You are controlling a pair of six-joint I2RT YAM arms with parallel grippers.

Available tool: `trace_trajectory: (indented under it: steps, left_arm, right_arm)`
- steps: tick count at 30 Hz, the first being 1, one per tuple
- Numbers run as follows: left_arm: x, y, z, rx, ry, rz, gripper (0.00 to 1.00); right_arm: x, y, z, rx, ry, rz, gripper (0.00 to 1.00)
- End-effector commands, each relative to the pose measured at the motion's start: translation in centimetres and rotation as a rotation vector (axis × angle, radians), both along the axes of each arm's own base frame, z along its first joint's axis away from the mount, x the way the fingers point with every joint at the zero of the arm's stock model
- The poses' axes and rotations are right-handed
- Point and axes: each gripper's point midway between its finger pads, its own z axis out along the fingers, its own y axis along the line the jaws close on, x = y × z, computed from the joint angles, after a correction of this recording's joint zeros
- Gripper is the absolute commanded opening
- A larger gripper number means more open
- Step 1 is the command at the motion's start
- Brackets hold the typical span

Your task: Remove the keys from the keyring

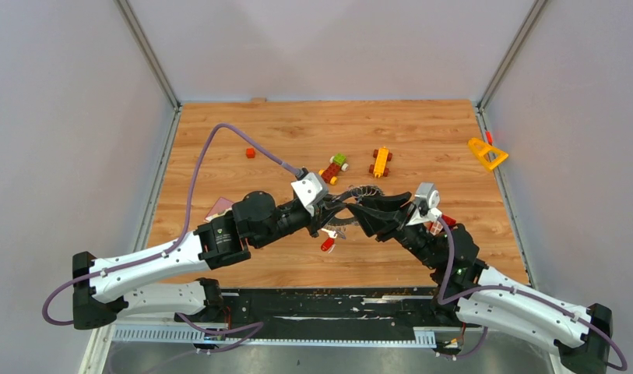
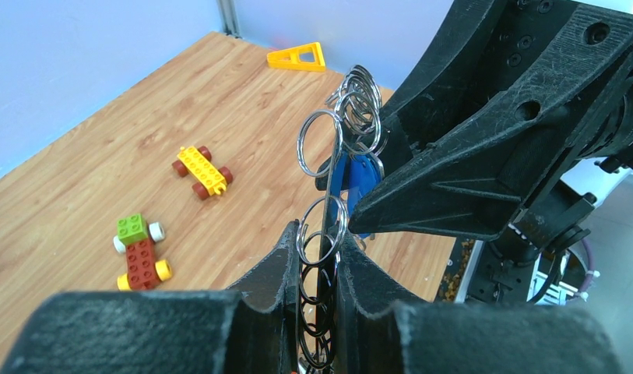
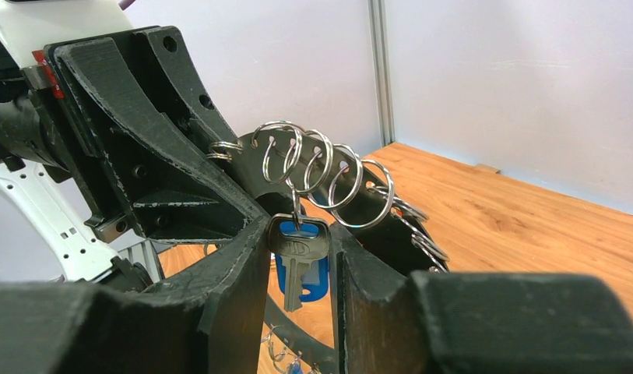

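Evidently the work hangs above the middle of the wooden table (image 1: 297, 125), where the two arms meet. The left gripper (image 2: 317, 243) is pressed together on one edge of the large flat dark keyring (image 1: 363, 191), which reaches out past its fingertips toward the other arm. A row of small silver split rings (image 3: 328, 175) is threaded along the keyring's rim. From one of them hangs a tiny silver key. Just behind it hangs a blue plastic key tag.

The right gripper (image 3: 298, 227) has one finger on each side of the key's head, with barely any gap. Whether the pads truly pinch it I cannot tell.

The coming move turns on this: the key hangs below the keyring, blade pointing down, its long axis lined up with the slot between the right fingers. The keyring therefore lies up and beyond their tips. The right arm is nearer the key; the left only anchors. I judge that any pull must go away from the keyring while the left grip resists.
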Motion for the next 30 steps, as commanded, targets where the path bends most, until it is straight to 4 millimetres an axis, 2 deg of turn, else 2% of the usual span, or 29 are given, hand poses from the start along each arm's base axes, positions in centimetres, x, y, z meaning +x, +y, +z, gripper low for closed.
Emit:
trace_trajectory:
  steps: [1, 5, 9, 12, 15, 19, 22, 30]
  left_arm:
    - [-0.6, -0.3, 0.9, -0.034, 0.002, -0.030, 0.00]
    - [-0.7, -0.3, 0.9, -0.034, 0.001, -0.035, 0.00]
    - [-0.7, -0.1, 0.8, -0.031, 0.000, -0.028, 0.00]
    - [-0.5, 0.3, 0.9, -0.033, -0.002, -0.011, 0.00]
    - [-0.3, 0.8, 1.2, -0.043, -0.006, 0.010, 0.00]
    - [0.1, 1.4, 1.6, -0.055, -0.010, 0.044, 0.00]
    - [0.2, 1.6, 1.6, -0.060, -0.012, 0.053, 0.00]
    - [0.5, 1.9, 1.6, -0.059, -0.012, 0.074, 0.00]
  right_arm:
    - [0.1, -0.5, 3.0, 0.065, -0.036, -0.015, 0.29]
    - [0.4, -0.5, 2.6, 0.054, -0.008, -0.024, 0.19]
    - [0.5, -0.6, 2.2, 0.050, 0.010, -0.032, 0.18]
    - [0.4, -0.8, 2.0, 0.045, 0.010, -0.033, 0.36]
    - [0.1, -1.2, 1.6, 0.038, 0.001, -0.033, 0.48]
    - [-0.5, -1.5, 1.1, 0.025, -0.013, -0.016, 0.53]
    - [-0.9, -1.5, 0.8, 0.016, -0.018, 0.001, 0.52]
    - [-1.5, -1.4, 0.7, 0.012, -0.016, 0.033, 0.37]
